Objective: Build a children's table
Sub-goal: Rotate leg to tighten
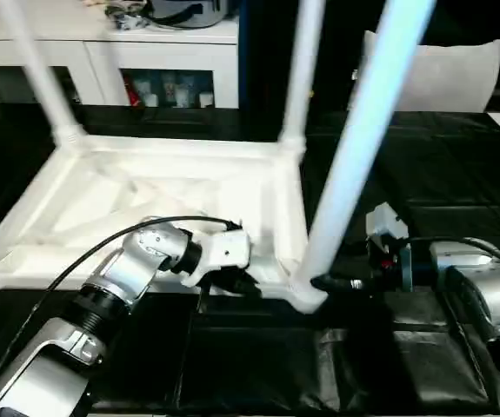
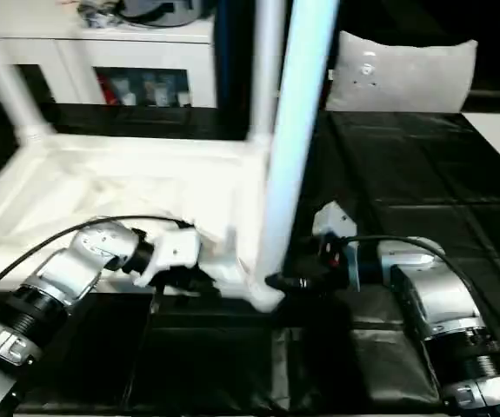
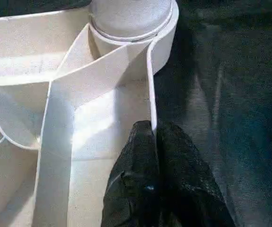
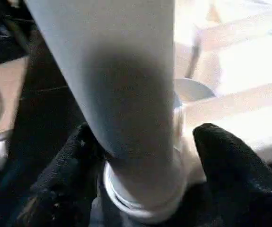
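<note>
Left tool pinches the upturned tabletop rim; right tool stands wide astride the near leg at its corner socket. Keep the leg vertical while seating.

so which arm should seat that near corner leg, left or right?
Right, probably. The right gripper already has its fingers on either side of the leg just above the corner socket. The left gripper is shut on the tabletop rim, steadying it.
</note>
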